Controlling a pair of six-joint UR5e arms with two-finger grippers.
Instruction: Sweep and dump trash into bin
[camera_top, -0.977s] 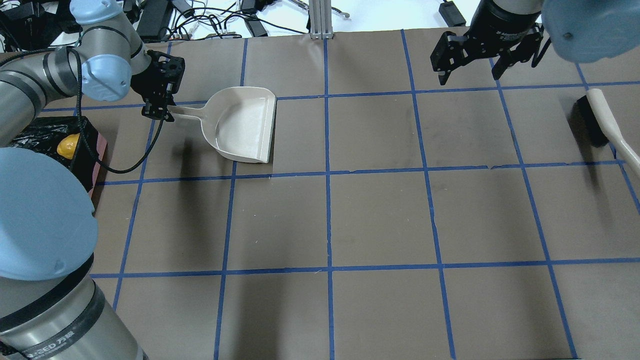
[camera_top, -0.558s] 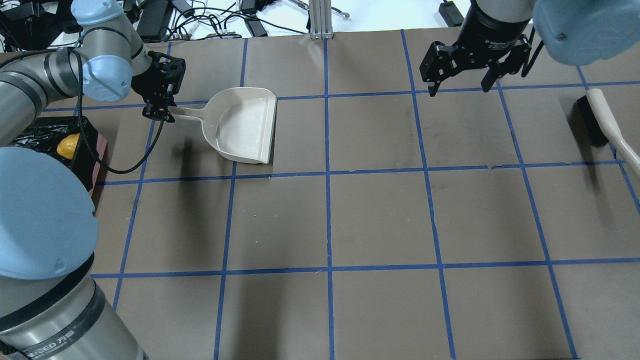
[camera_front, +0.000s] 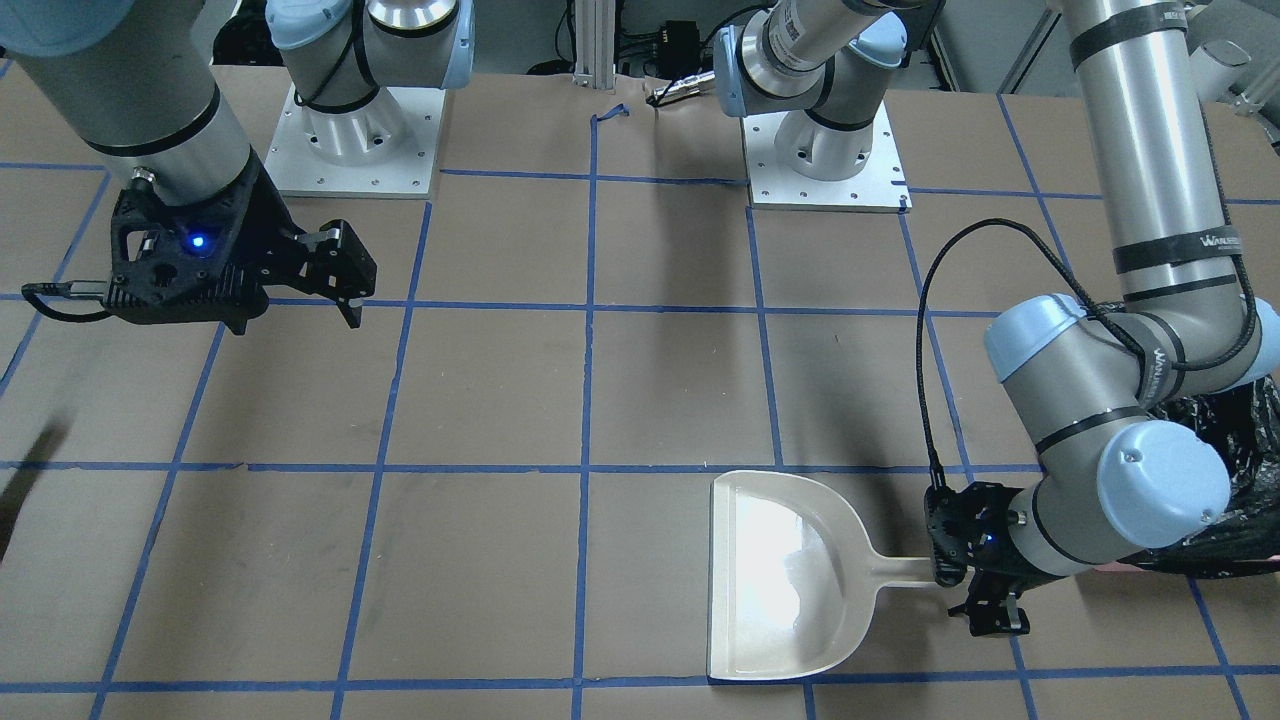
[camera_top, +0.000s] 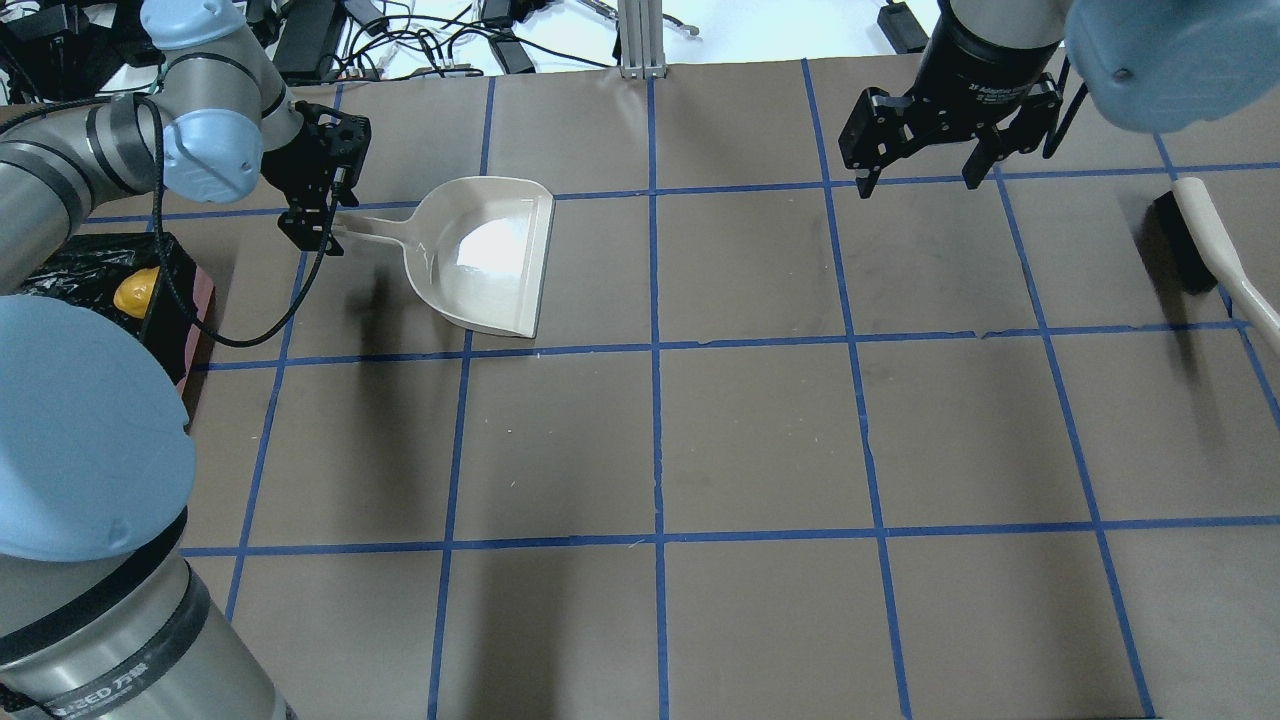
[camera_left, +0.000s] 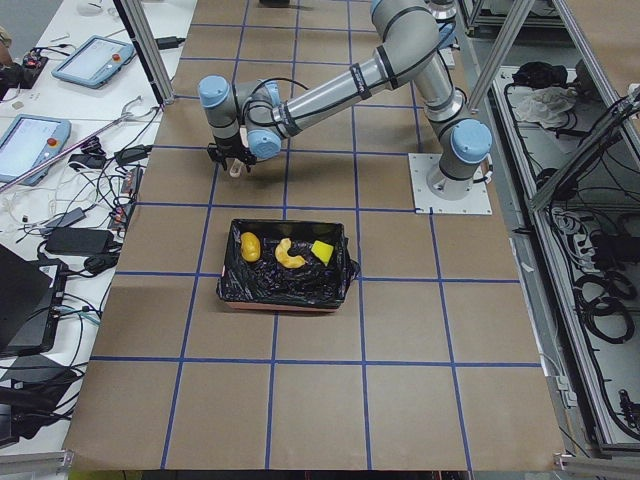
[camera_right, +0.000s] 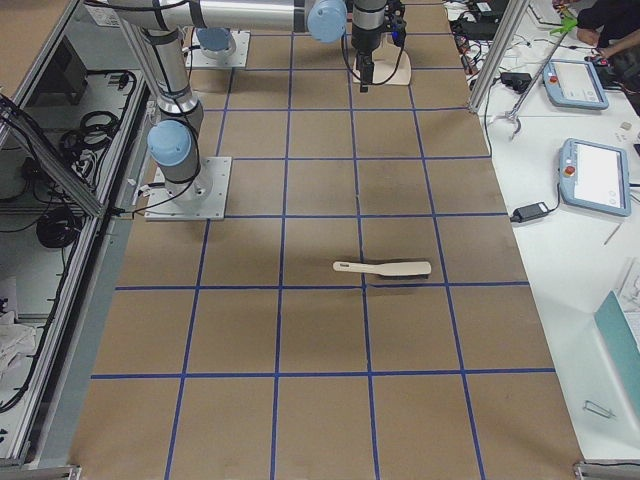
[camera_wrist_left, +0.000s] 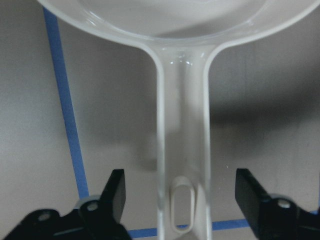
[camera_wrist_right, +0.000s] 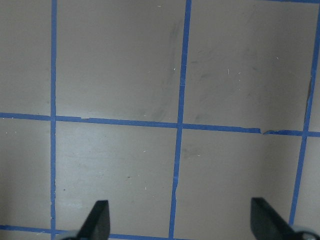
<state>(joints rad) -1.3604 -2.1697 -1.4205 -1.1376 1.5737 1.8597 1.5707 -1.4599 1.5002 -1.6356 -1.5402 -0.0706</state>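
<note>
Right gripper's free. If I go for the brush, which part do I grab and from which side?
Take the brush by its slim handle, which points toward the robot, clear of the black bristles at the far end. Probably best to bring the open right gripper straight down, fingers straddling the handle's narrow width.

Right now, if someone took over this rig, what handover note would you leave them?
Left gripper: open, fingers either side of the dustpan handle, not gripping.
Right gripper: open, empty, above bare table.
Sponge piece, fruit slice and potato-like lump all lie in the bin.
Dustpan empty on the table; brush lies loose nearby.
Done: sweeping and dumping. Left: probably just pulling the arms clear.
</note>
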